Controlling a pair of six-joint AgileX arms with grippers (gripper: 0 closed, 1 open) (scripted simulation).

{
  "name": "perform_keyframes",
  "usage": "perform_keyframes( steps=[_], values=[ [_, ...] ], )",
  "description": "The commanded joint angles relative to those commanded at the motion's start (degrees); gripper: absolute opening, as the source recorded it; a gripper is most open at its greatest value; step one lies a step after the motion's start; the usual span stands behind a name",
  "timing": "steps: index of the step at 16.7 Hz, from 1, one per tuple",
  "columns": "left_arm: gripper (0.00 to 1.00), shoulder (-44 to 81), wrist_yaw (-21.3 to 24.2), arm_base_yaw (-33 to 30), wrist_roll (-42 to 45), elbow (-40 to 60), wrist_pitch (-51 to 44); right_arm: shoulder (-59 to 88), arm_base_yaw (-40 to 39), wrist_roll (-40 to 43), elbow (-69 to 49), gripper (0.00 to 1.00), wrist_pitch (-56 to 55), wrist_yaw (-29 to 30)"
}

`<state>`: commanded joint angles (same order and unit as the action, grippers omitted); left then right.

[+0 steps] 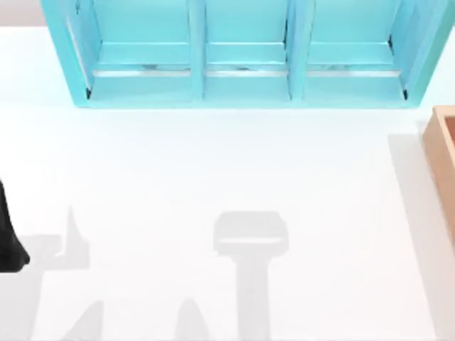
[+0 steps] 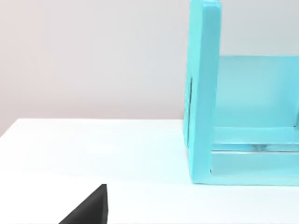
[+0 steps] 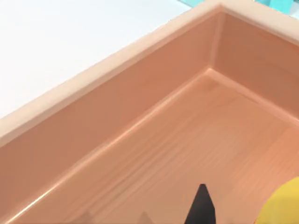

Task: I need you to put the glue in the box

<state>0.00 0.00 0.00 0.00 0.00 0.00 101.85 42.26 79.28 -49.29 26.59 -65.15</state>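
- White table (image 1: 213,163) carries a turquoise shelf unit (image 1: 242,53) along its far side.
- Box (image 1: 444,153) sits at the right edge.
- Right wrist view looks into the box; the glue (image 3: 285,205) is above its floor beside a dark fingertip (image 3: 202,205).
- Left arm (image 1: 8,234) is parked at the left edge.

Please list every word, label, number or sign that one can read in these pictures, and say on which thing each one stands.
No text can be read in any view.
The glue: only a yellow part shows, over the inside of the box; no label side is in view.
The box, the turquoise shelf and the table are plain, with no marks.
The left gripper, at the table's left edge, carries no marking.
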Motion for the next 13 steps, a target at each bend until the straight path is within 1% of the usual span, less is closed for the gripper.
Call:
perform_keyframes(
  steps=[9,10,13],
  values=[
    [1.00,0.00,0.00,0.00,0.00,0.00,0.00,0.00,0.00,0.00,0.00,0.98,0.00,0.00],
    [1.00,0.00,0.00,0.00,0.00,0.00,0.00,0.00,0.00,0.00,0.00,1.00,0.00,0.00],
    [1.00,0.00,0.00,0.00,0.00,0.00,0.00,0.00,0.00,0.00,0.00,1.00,0.00,0.00]
  ],
)
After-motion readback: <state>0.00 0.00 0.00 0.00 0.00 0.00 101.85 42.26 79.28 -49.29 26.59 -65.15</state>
